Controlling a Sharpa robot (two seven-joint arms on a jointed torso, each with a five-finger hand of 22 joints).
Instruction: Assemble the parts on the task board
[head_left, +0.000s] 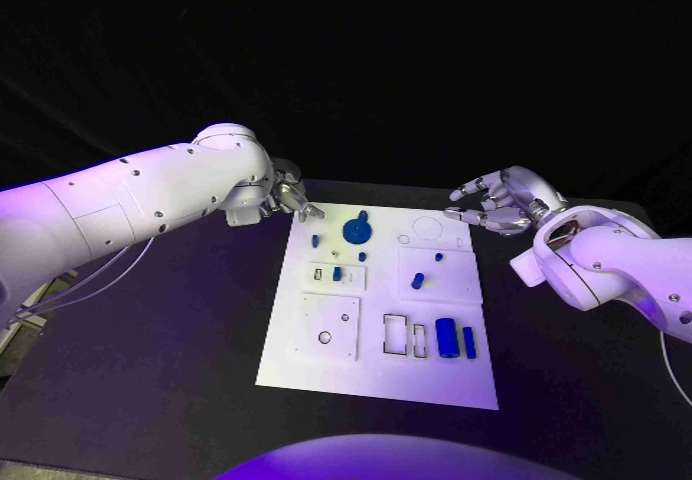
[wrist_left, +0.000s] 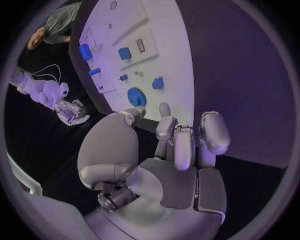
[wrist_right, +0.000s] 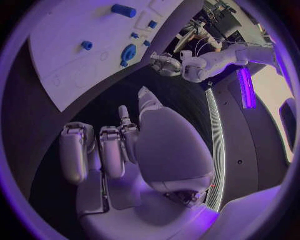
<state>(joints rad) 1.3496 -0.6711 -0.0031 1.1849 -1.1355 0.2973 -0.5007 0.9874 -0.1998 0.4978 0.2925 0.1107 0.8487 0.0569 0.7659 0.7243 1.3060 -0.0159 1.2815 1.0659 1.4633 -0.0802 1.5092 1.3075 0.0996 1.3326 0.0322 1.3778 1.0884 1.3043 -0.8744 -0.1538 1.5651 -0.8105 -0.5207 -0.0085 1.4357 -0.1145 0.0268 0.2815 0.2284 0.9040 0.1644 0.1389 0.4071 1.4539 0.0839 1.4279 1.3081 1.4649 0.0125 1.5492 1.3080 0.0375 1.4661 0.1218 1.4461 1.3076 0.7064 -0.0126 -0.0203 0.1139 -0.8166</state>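
Note:
The white task board (head_left: 375, 375) lies in the middle of the black table. A round blue disc (head_left: 356, 232) sits near its far edge, with small blue pieces (head_left: 417, 281) around the middle. Two blue blocks (head_left: 449, 337) stand near the front right. My left hand (head_left: 293, 197) hovers at the board's far left corner, fingers apart and empty. My right hand (head_left: 495, 203) hovers beyond the far right corner, loosely curled and holding nothing. The left wrist view shows the left hand (wrist_left: 178, 145) short of the board (wrist_left: 169, 47) and the disc (wrist_left: 136, 96). The right hand (wrist_right: 119, 145) is off the board (wrist_right: 62, 35).
Outlined recesses (head_left: 395, 333) and a square plate (head_left: 329, 328) mark the board's near half. Black table (head_left: 173, 340) spreads on both sides of the board. The left arm (head_left: 130, 200) reaches in over the table's far left.

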